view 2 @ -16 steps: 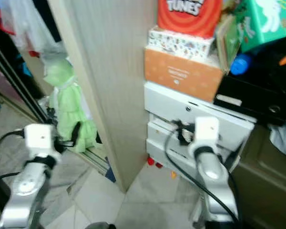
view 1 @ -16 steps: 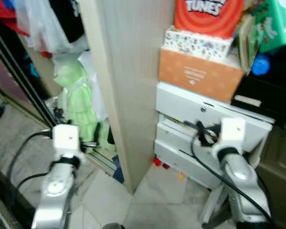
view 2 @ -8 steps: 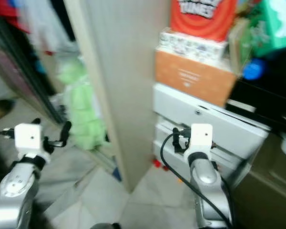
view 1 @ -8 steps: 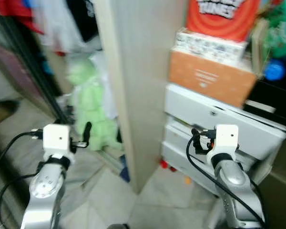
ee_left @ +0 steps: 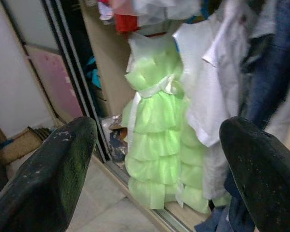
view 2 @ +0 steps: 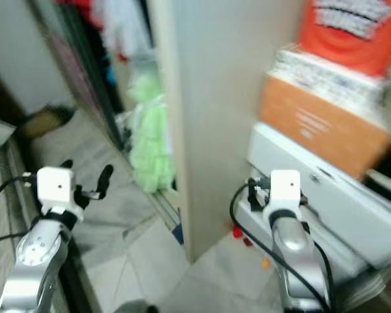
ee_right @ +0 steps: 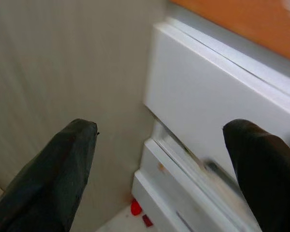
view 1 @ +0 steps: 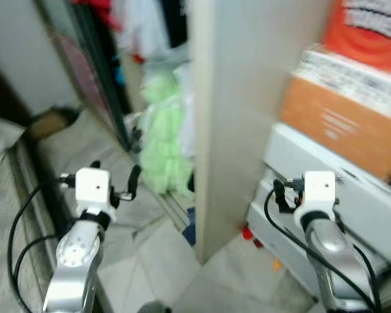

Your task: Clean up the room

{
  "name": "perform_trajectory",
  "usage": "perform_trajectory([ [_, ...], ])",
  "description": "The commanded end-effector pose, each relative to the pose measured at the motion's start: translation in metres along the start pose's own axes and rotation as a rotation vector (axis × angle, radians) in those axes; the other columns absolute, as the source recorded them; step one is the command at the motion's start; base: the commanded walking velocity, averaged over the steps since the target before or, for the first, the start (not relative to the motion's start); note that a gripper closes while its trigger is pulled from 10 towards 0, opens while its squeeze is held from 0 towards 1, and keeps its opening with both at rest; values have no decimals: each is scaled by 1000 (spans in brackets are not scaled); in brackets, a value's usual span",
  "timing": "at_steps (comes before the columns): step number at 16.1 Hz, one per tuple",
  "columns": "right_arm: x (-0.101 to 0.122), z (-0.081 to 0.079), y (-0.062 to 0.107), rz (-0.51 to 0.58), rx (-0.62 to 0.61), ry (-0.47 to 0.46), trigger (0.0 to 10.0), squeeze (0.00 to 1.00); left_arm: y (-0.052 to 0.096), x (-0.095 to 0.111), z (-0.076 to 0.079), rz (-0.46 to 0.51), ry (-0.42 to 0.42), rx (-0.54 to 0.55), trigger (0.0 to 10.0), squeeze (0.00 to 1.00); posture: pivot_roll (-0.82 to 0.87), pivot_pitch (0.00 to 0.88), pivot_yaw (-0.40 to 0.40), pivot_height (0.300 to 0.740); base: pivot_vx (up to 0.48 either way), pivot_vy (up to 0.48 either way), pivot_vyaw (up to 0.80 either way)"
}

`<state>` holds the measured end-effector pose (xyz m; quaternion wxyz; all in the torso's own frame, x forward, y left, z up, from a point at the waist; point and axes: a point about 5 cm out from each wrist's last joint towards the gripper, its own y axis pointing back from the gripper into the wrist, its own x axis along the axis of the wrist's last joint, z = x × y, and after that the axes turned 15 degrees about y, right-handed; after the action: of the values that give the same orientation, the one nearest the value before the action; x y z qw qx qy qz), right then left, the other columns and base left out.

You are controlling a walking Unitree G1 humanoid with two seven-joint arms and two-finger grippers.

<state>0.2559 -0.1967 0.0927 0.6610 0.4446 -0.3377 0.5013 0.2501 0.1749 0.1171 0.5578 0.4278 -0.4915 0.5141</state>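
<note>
Where the wardrobe stands open, a light green tiered dress [ee_left: 154, 145] hangs at its lower front, touching a white garment [ee_left: 208, 96] beside it, with dark blue clothes [ee_left: 270, 72] further along and a red item [ee_left: 127, 21] above. Left hand [ee_left: 154, 159] is raised in front of the dress, fingers [ee_left: 53, 169] spread wide, grasping nothing, not touching the fabric. Right hand [ee_right: 159, 164] is also released and empty, pointed at a white drawer unit [ee_right: 208, 111] next to the beige wardrobe side panel [view 1: 228, 117]. An orange box [view 1: 339, 124] sits on the drawers, patterned box [view 1: 352, 72] on top. Small red bits [ee_right: 135, 209] lie on the tiled floor [view 1: 163, 261] at the unit's base. Head views blurred.
</note>
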Motion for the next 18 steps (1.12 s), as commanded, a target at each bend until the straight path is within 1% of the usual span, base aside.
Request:
perform_trajectory([
  [1, 10, -11, 0, 31, 43, 1, 10000, 0, -1, 1, -8, -6, -27, 22, 10000, 0, -27, 0, -28, 740, 0, 0, 800],
  [2, 8, -15, 6, 33, 58, 5, 10000, 0, 5, 1, -12, -12, -16, 40, 10000, 0, -37, 0, 0, 740, 0, 0, 800],
  [3, 3, -19, 9, 24, 81, -16, 10000, 0, 14, -4, -12, -35, -7, 52, 10000, 0, -30, 0, 2, 740, 0, 0, 800],
  [5, 2, -26, 12, 23, 112, -24, 10000, 0, 26, -12, -8, -76, -7, 47, 10000, 0, -11, 0, -11, 740, 0, 0, 0],
  [6, -6, -32, 16, -8, 139, -30, 10000, 0, 34, -18, -8, -100, -8, 58, 10000, 0, -5, 0, -20, 740, 0, 0, 0],
  [7, -15, -37, 17, -33, 147, -33, 10000, 0, 37, -27, -8, -118, -5, 64, 10000, 0, -3, 0, -17, 740, 0, 0, 0],
  [8, -17, -35, 15, -31, 133, -13, 10000, 0, 35, -31, -7, -131, 10, 71, 10000, 0, -10, 0, -13, 740, 0, 0, 0],
  [10, -9, -22, 10, -24, 95, -16, 10000, 0, 27, -21, 0, -107, 27, 63, 10000, 0, -15, 0, -27, 740, 0, 0, 0],
  [11, -7, -18, 11, -14, 91, 7, 10000, 0, 26, -13, 4, -87, 28, 48, 10000, 0, -4, 0, -47, 740, 0, 0, 0],
  [12, -10, -17, 14, -26, 91, 31, 10000, 0, 27, -9, 5, -75, 20, 33, 10000, 0, -11, 0, -47, 740, 0, 0, 0],
  [14, -12, -15, 17, -37, 71, 29, 10000, 0, 28, -9, 3, -73, 20, 38, 10000, 0, -19, 0, -40, 740, 0, 0, 0],
  [15, -17, -8, 31, -41, 51, 23, 10000, 0, 37, -15, 1, -107, 25, 50, 10000, 0, -42, 26, -13, 740, 0, 0, 0],
  [16, -22, -5, 41, -54, 35, 19, 10000, 0, 44, -22, 0, -140, 19, 39, 10000, 0, -51, 24, -11, 740, 0, 0, 0],
  [18, -25, -5, 40, -69, 28, 10, 10000, 0, 41, -24, 0, -149, 20, 39, 10000, 0, -51, 19, -11, 740, 0, 0, 0],
])
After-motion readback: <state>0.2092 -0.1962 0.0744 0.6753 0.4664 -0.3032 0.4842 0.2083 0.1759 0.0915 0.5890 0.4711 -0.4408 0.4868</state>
